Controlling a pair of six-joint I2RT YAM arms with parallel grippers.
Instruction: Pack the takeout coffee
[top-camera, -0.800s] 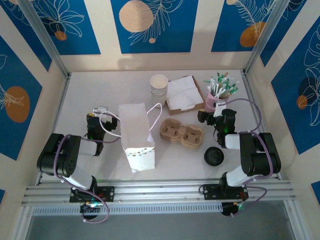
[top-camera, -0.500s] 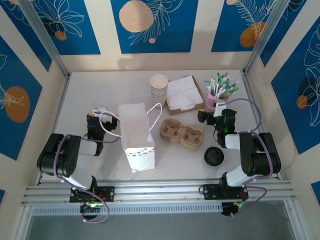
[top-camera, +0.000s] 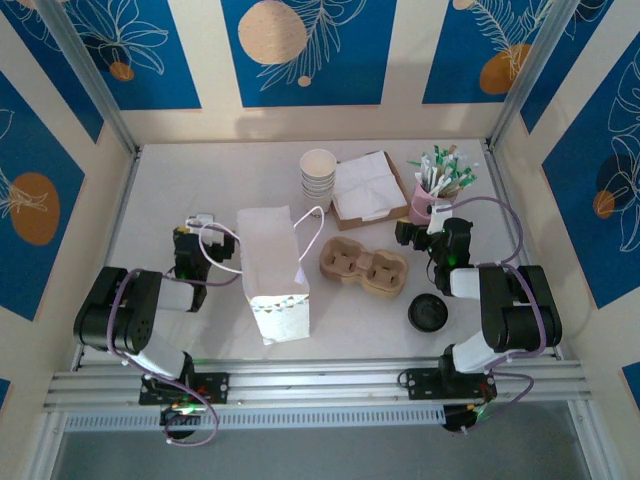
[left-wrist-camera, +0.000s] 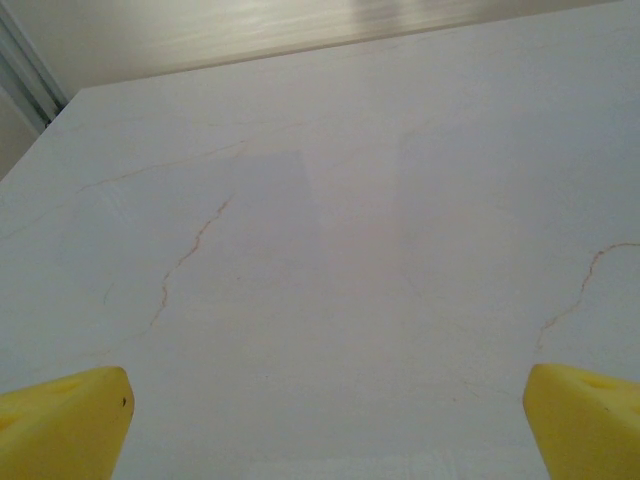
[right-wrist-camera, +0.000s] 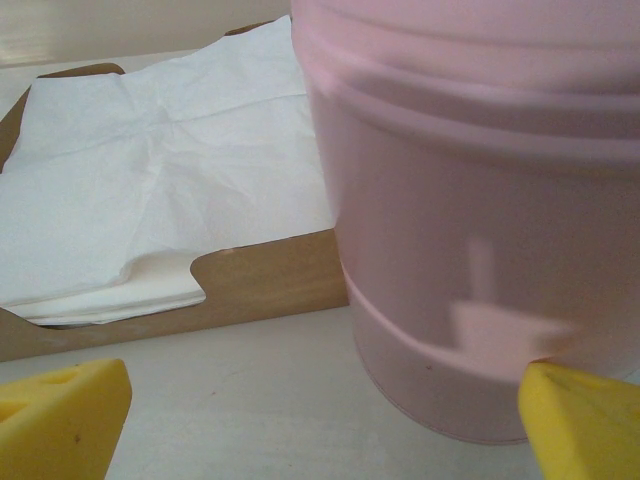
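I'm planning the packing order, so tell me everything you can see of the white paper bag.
The white paper bag looks like plain matte paper, with a zigzag-cut edge toward its near end and two thin white cord handles, one looping out on each side. It sits on the table, left of the cardboard cup carrier and apart from it. Its left loop overlaps the left gripper in the top view; whether they touch is unclear, as is whether the bag stands or lies.

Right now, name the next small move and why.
Probably raise the right gripper and swing it left toward the paper cup stack: its jaws are open and empty, the cardboard carrier holds no cup, and the pink holder stands right ahead.
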